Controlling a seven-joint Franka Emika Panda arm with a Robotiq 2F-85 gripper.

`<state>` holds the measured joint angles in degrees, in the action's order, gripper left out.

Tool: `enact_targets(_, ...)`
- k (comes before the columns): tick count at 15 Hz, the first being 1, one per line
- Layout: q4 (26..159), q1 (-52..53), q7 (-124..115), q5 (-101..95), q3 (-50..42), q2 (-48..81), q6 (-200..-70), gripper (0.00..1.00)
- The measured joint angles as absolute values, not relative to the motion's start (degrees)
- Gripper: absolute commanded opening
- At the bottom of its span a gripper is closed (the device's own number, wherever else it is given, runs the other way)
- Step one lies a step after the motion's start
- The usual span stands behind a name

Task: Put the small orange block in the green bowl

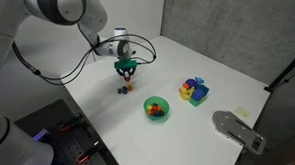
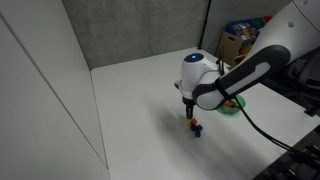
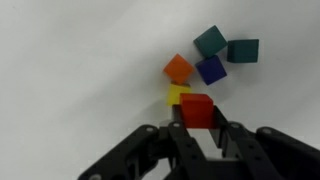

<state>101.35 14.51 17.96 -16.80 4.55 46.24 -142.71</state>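
Note:
In the wrist view my gripper [image 3: 198,126] is shut on the small orange block [image 3: 197,108], an orange-red cube between the fingertips. Just beyond it lie a yellow cube [image 3: 177,94], a paler orange cube [image 3: 178,68], a blue cube [image 3: 210,70] and two teal cubes [image 3: 209,41]. In both exterior views the gripper [image 1: 125,76] [image 2: 190,112] hangs just over this cluster [image 1: 125,88] [image 2: 194,127]. The green bowl [image 1: 146,105] stands apart on the white table, with small coloured pieces inside. In an exterior view the bowl [image 2: 233,106] shows partly behind the arm.
A pile of mixed coloured blocks [image 1: 195,91] stands beyond the bowl. A grey flat device [image 1: 238,129] lies at the table's edge. A black cable loops from the arm over the table [image 1: 58,74]. A grey wall panel backs the table.

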Motion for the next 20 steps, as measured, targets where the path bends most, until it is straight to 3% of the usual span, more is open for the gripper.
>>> enact_targets(7, 98.9, 10.7, 9.4, -15.3, 1.2, 42.9, -130.2, 0.10)
enact_targets(16, 99.4, 3.6, -2.5, -12.7, -4.8, 41.4, -127.6, 0.11)
enact_targets(17, 99.7, 3.2, -3.7, -12.7, -5.5, 41.4, -127.6, 0.55)
enact_targets(18, 100.1, 2.8, -4.7, -12.7, -6.0, 41.4, -127.6, 0.56)
enact_targets(20, 100.9, 2.2, -6.6, -12.7, -6.9, 41.4, -127.6, 0.70)
